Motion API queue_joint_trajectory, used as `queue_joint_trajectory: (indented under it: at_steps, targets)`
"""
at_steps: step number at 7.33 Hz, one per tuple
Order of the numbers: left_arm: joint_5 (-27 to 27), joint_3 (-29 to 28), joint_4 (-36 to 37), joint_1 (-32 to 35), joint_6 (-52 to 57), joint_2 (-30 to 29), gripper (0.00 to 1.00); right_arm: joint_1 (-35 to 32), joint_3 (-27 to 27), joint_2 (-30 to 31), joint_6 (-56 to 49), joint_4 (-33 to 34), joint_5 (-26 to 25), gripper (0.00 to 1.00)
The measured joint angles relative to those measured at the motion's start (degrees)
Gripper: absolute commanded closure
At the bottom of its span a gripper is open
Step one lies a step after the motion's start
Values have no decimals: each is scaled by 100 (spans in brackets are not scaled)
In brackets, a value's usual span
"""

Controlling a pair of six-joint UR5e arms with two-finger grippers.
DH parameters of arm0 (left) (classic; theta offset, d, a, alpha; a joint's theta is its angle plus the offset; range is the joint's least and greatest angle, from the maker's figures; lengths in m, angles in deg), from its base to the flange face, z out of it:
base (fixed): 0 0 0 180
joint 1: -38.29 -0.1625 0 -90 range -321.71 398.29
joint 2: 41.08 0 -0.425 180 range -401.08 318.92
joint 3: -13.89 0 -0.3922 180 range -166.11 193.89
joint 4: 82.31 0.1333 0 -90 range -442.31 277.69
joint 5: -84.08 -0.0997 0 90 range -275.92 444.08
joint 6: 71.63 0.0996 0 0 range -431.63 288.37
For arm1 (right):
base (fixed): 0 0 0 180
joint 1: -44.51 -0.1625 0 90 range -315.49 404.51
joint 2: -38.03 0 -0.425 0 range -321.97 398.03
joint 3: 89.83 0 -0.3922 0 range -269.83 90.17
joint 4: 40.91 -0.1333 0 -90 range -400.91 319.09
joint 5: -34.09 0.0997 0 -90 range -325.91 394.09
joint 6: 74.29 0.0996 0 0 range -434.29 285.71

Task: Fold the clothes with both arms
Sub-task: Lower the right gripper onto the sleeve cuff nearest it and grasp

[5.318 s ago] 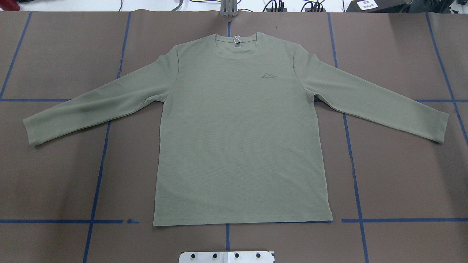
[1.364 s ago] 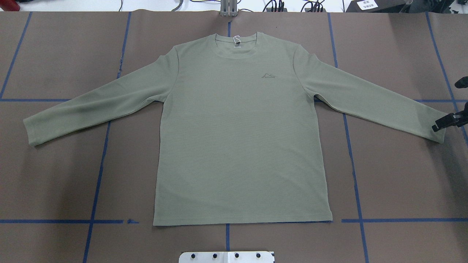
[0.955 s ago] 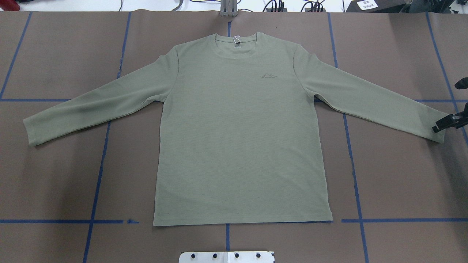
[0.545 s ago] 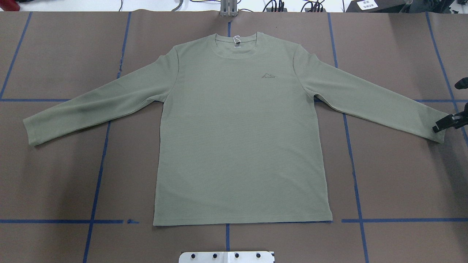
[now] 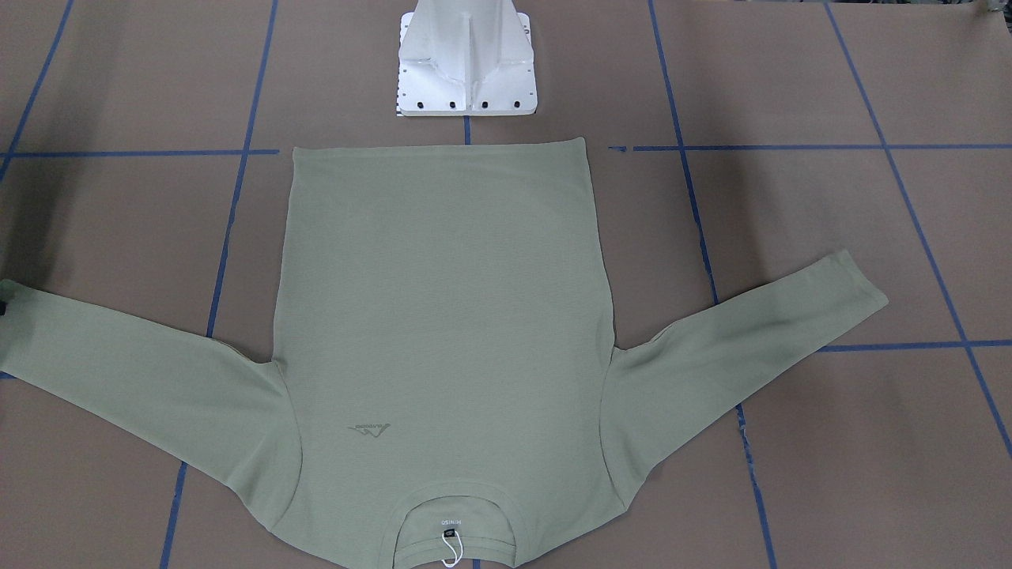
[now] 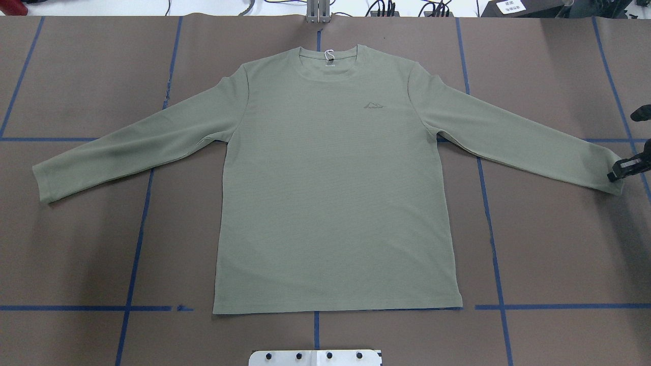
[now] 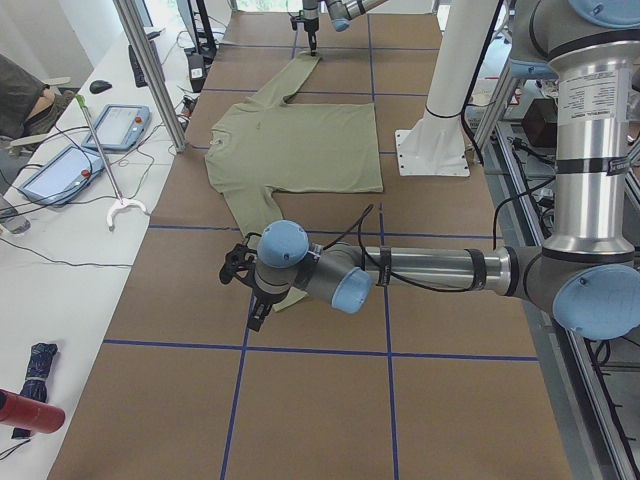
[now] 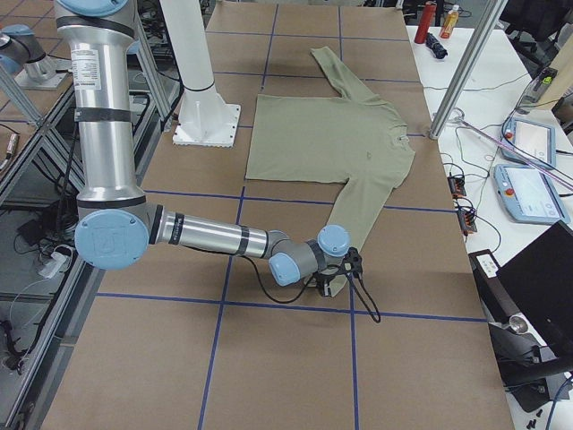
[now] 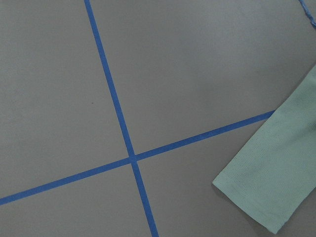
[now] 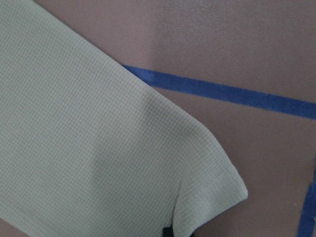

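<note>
The sage-green long-sleeved shirt [image 6: 330, 178] lies flat and face up on the brown table, both sleeves spread out. My right gripper [image 6: 613, 175] is at the very end of the shirt's right sleeve at the table's right edge, closing on the cuff [image 10: 212, 197]. A black fingertip [image 10: 168, 232] shows under the cuff's raised corner. In the exterior right view the right gripper [image 8: 333, 285] sits low on that cuff. My left gripper [image 7: 252, 310] shows only in the exterior left view, near the left sleeve's end. I cannot tell whether it is open. The left wrist view shows that cuff [image 9: 271, 182] lying flat.
The white pedestal base [image 5: 466, 63] stands just behind the shirt's hem. Blue tape lines [image 6: 137, 244] cross the table. Tablets and cables lie on the white bench [image 7: 60, 170] past the collar side, with an aluminium post [image 7: 150, 70] at the table's edge.
The right gripper came in at the right sleeve's cuff. In the last half second the cuff end has shifted slightly outward and up with it. The rest of the shirt has not moved.
</note>
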Motion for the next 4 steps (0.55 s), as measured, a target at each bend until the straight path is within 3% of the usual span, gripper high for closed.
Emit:
queue_joint_trajectory:
  at_steps: [4]
  targets:
    - [8,6,-2,1,-2,0,0,-27,-634,11,26,53,71,100]
